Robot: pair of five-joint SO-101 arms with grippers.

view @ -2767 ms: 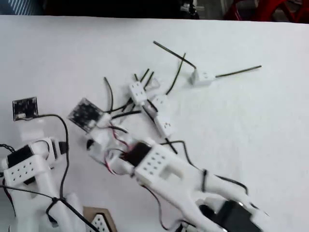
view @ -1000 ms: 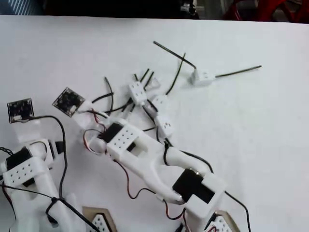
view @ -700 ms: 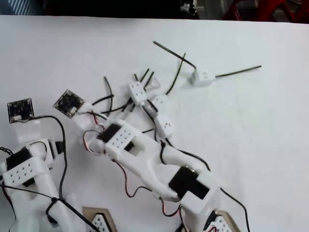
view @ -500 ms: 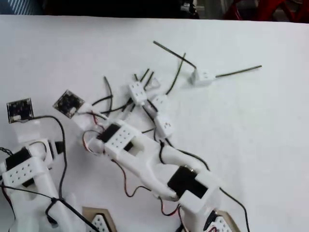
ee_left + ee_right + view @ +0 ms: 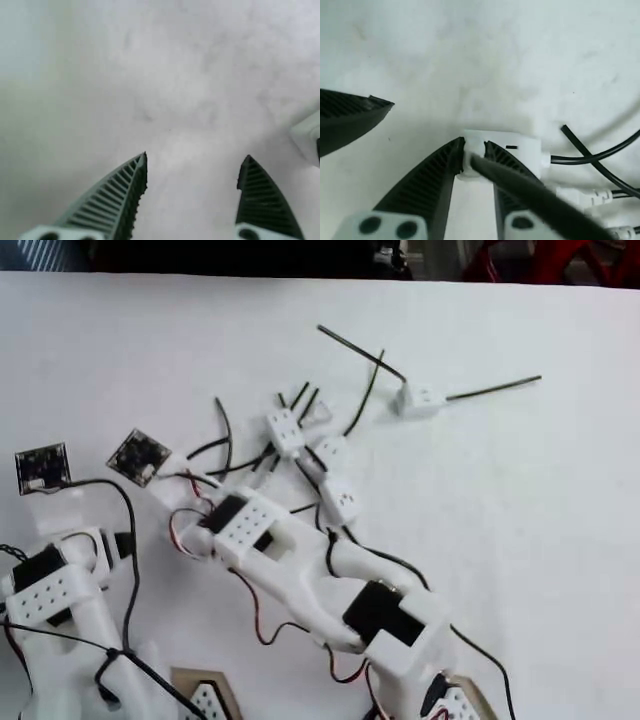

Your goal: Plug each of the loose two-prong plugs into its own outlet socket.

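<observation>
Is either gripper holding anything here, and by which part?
Right gripper pinches the white connector block by the end opposite its cords; left gripper holds nothing.

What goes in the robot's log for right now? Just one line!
left gripper: open above table | right gripper: shut on white connector | black cable: runs from connector

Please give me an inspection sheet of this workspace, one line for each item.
Surface: white table.
Job's things: three white connector blocks clustered at centre; a fourth block apart.
Clutter: nothing seen.
Grippers: left gripper open over bare table; right gripper, fingers shut on a white block.
Cables: black leads tangled around the cluster.
Surroundings: red frame beyond the far edge.
</observation>
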